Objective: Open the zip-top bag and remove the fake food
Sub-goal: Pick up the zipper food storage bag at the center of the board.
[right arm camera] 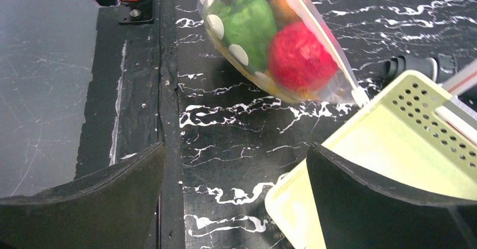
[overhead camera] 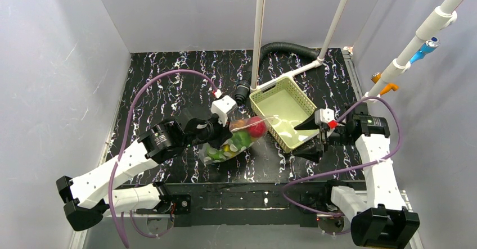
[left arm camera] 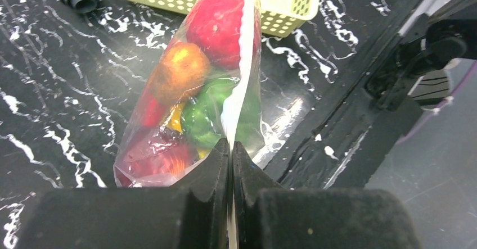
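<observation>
The clear, white-dotted zip-top bag (left arm camera: pixel 236 80) bulges with red, green and orange fake food (left arm camera: pixel 216 21).

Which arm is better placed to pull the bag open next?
Probably the right arm: its jaws are wide open, empty and facing the zip-top bag, while the left arm has its jaws shut on the bag's edge, holding it.

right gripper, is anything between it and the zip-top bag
Nothing visible blocks it. Bare table lies between the open right gripper and the zip-top bag; only a corner of the green basket juts in beside one finger.
</observation>
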